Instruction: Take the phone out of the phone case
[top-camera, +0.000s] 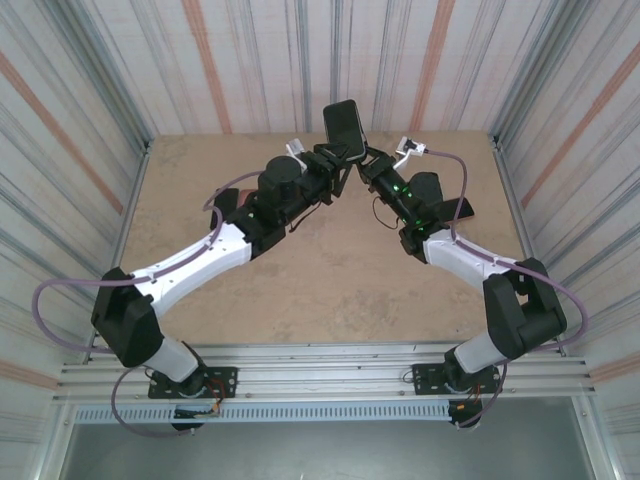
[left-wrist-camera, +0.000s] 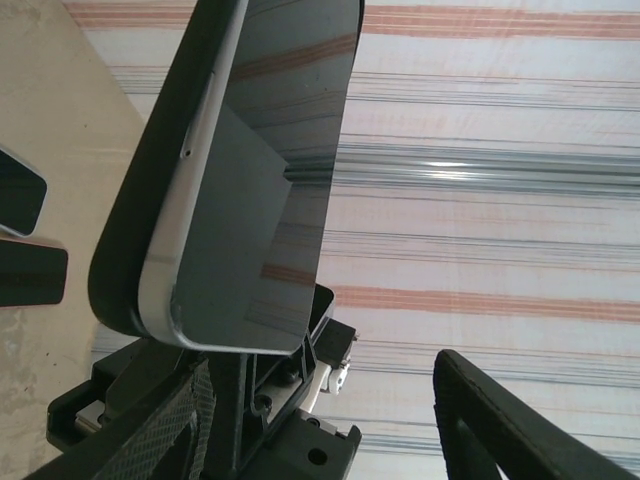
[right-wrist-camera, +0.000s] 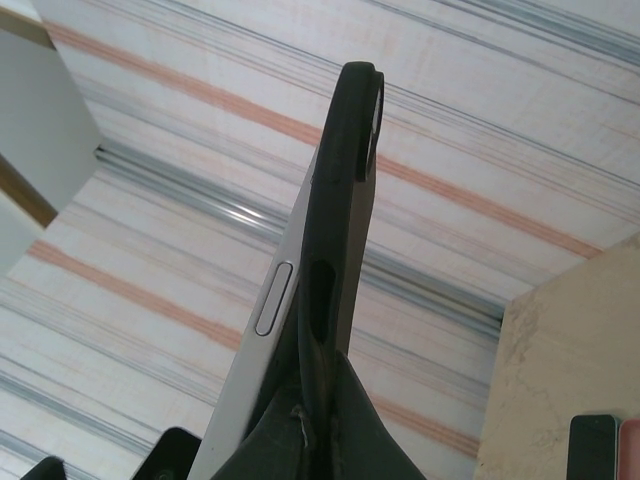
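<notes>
Phone (left-wrist-camera: 270, 170) stands upright in the air, well above the surface (top-camera: 330, 280). Its lower end is pinched by the right hand (right-wrist-camera: 300, 425), whose fingers hold only the thin edge of the case. That grip probably serves to pull the case off, once the other arm holds the phone. Along one long edge the silver side, with its button, shows beside the black lip, which suggests the case is partly peeled there. The back looks seated in the case. The left hand (top-camera: 335, 168) sits just beside the phone's lower half and looks spread. In its wrist view one finger (left-wrist-camera: 500, 430) stands apart from the glass, and the phone rises between the fingers without clearly touching either. Held aloft like this, both faces are within reach. The next move likely calls for the left hand to close on the phone and hold it while the right pulls the case away.
</notes>
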